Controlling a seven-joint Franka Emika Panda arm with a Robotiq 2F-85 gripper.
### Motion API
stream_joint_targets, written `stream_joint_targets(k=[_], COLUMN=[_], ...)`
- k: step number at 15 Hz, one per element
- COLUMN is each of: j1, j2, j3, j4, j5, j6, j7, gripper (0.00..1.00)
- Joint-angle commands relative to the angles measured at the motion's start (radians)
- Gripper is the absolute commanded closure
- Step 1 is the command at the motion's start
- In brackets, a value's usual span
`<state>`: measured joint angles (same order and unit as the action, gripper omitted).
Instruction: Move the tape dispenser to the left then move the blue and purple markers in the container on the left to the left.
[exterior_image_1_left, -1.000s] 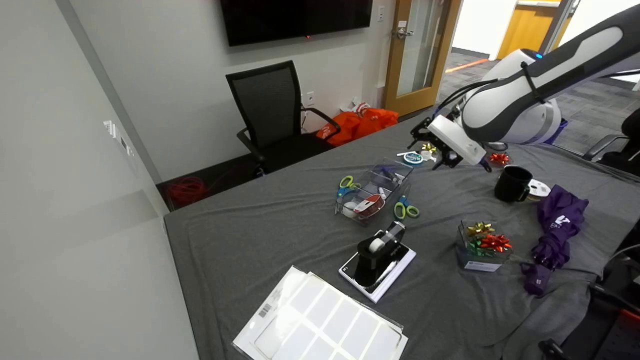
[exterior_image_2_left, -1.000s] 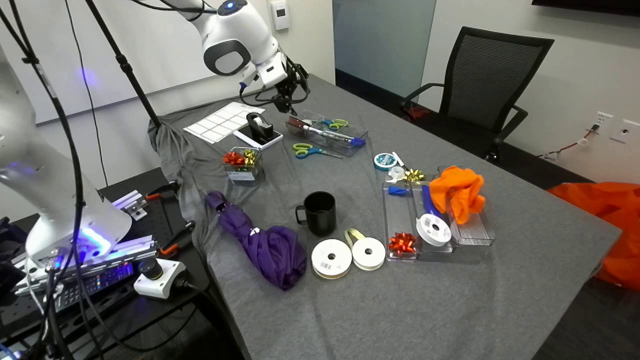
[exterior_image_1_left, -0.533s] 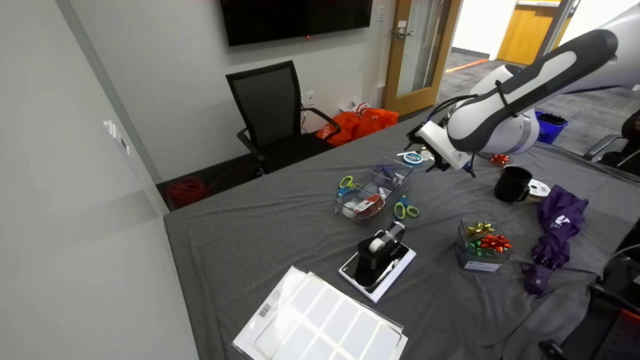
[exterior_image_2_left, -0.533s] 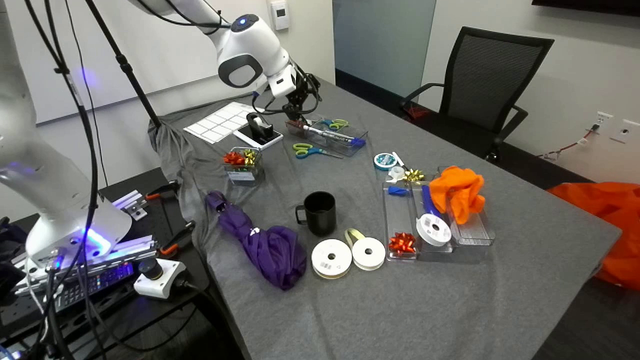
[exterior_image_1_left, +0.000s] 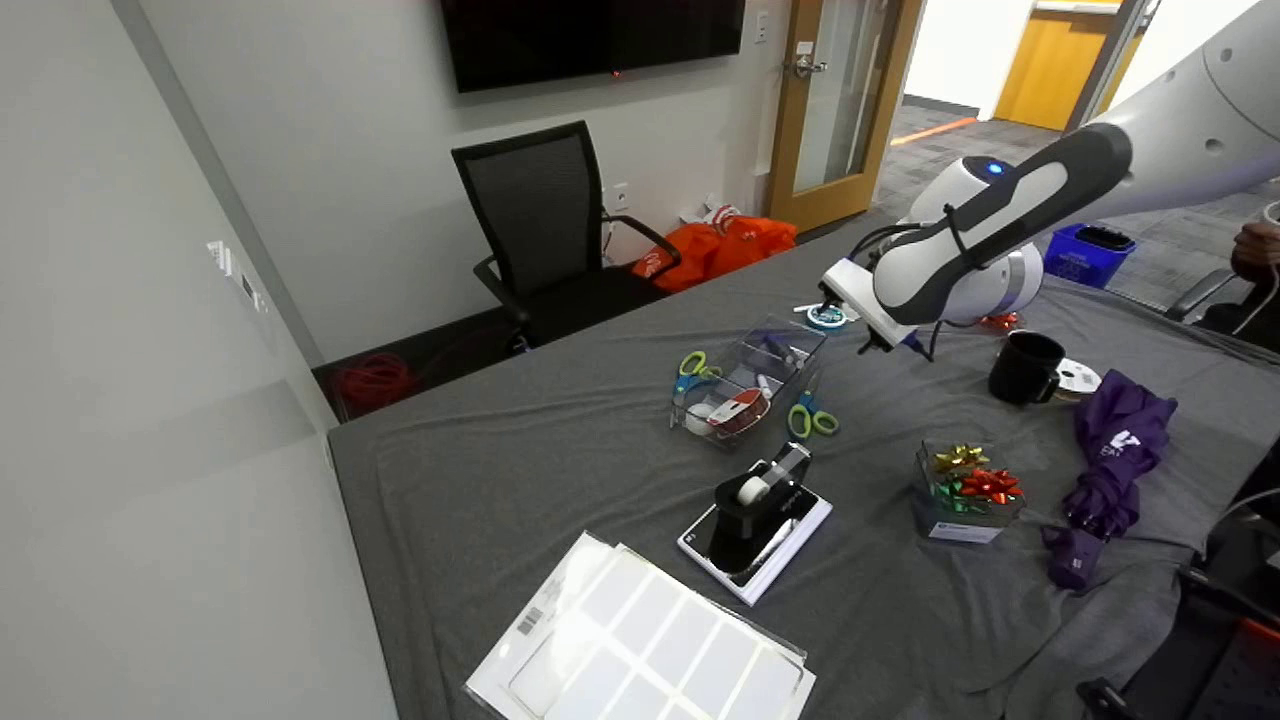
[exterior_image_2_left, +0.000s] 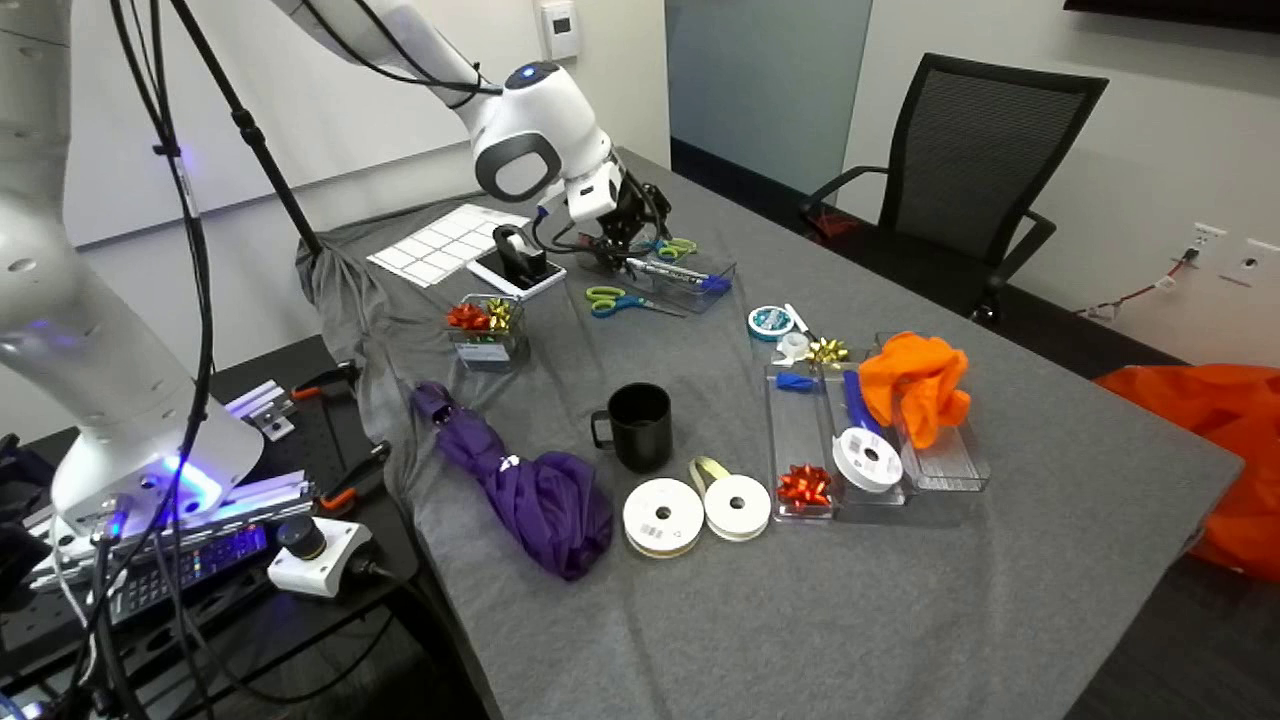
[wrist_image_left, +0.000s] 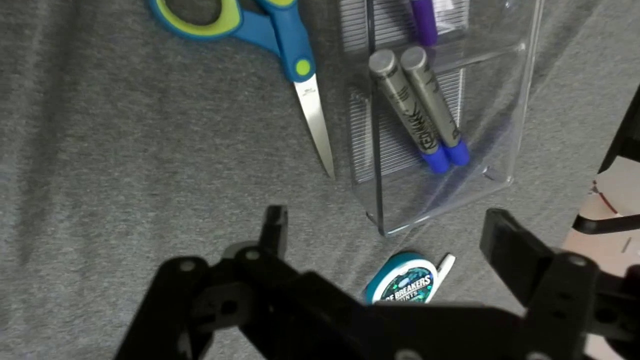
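The black tape dispenser (exterior_image_1_left: 738, 525) stands upright on a flat black-and-white slab and also shows in an exterior view (exterior_image_2_left: 515, 258). It is out of the wrist view. A clear divided container (wrist_image_left: 378, 165) lies beyond it. Two grey markers with blue caps (wrist_image_left: 410, 107) lie side by side in its end compartment, and a purple marker (wrist_image_left: 425, 22) lies in the neighbouring one, partly cut off. My gripper (wrist_image_left: 387, 220) is open and empty, above the table by the container's end. In an exterior view the gripper (exterior_image_2_left: 615, 245) hides part of the container.
Scissors (wrist_image_left: 295, 45) lie beside the container, with a mints tin (wrist_image_left: 405, 280) off its end. A black mug (exterior_image_2_left: 640, 425), purple umbrella (exterior_image_2_left: 520, 485) and box of bows (exterior_image_2_left: 486, 335) stand nearby. More clear containers hold an orange cloth (exterior_image_2_left: 915, 385). Label sheets (exterior_image_1_left: 650, 640) lie beside the slab.
The arm and open gripper have moved lower in an exterior view, and right and lower in an exterior view, over the divided container's area. The objects on the table have not moved.
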<state>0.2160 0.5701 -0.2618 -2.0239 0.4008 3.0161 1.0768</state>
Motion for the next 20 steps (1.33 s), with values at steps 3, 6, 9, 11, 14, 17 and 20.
stream_joint_targets(k=[3, 6, 9, 11, 14, 17, 20], j1=[0.052, 0.003, -0.028, -0.049, -0.076, -0.098, -0.122], j2=[0.060, 0.073, 0.085, 0.097, 0.119, 0.146, 0.172], j3=[-0.066, -0.006, 0.032, 0.055, 0.081, 0.100, 0.123], j4=[0.154, 0.224, 0.282, 0.322, 0.375, 0.421, 0.458], j5=[-0.123, -0.173, -0.207, -0.220, -0.224, -0.220, -0.227], j6=[-0.197, -0.309, -0.421, -0.494, -0.569, -0.601, -0.598], j7=[0.196, 0.218, 0.220, 0.217, 0.217, 0.208, 0.151], gripper=[0.00, 0.00, 0.00, 0.00, 0.00, 0.00, 0.00])
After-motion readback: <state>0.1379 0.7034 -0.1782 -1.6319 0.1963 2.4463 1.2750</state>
